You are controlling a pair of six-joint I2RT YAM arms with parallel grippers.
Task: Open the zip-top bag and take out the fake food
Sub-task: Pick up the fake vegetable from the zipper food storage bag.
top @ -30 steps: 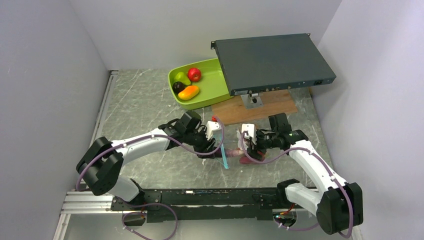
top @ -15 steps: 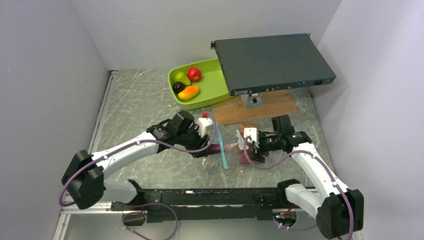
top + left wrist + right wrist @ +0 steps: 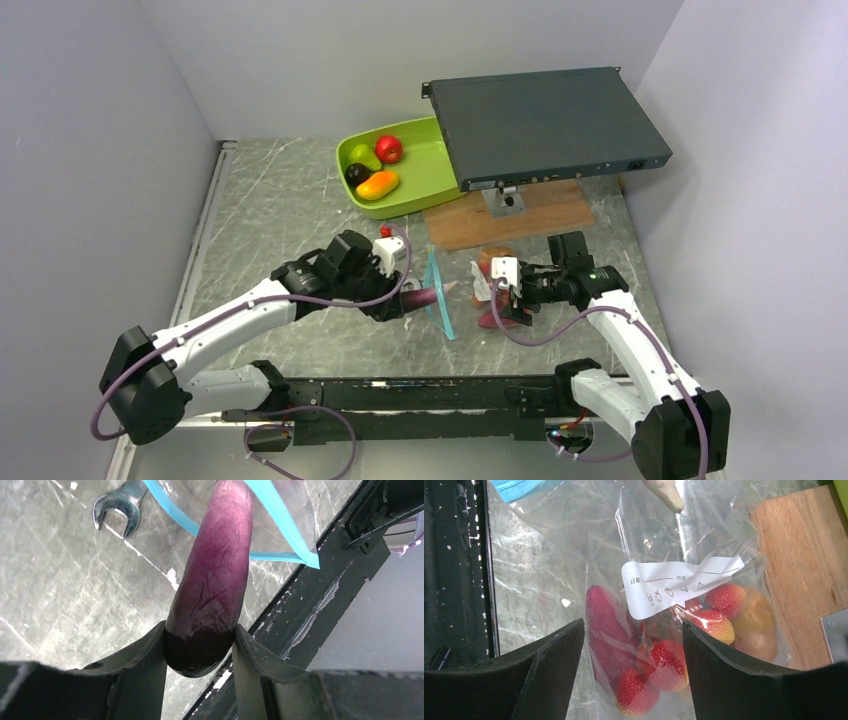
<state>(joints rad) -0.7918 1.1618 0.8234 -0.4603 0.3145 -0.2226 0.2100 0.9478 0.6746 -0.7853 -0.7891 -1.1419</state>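
Note:
My left gripper (image 3: 200,650) is shut on the rounded dark end of a purple eggplant (image 3: 215,580). The eggplant's other end still reaches through the blue zip mouth (image 3: 280,520) of the clear zip-top bag (image 3: 664,545). In the top view the left gripper (image 3: 398,302) holds the eggplant (image 3: 425,297) just left of the bag (image 3: 480,285). Red strawberries (image 3: 664,665), a magenta piece (image 3: 606,630) and an orange fruit (image 3: 754,625) lie inside the bag. My right gripper (image 3: 633,630) stands open astride the bag's closed end, and shows in the top view (image 3: 508,300) too.
A lime-green tray (image 3: 430,170) at the back holds a red apple, green pear, dark plum and orange mango. A dark flat box (image 3: 545,125) sits on a stand over a wooden board (image 3: 520,215). A wrench (image 3: 117,510) lies under the bag's mouth.
The left arm has drawn back to the left with the eggplant, pulling it out through the bag's mouth, which now stands up. The right gripper stayed by the bag.

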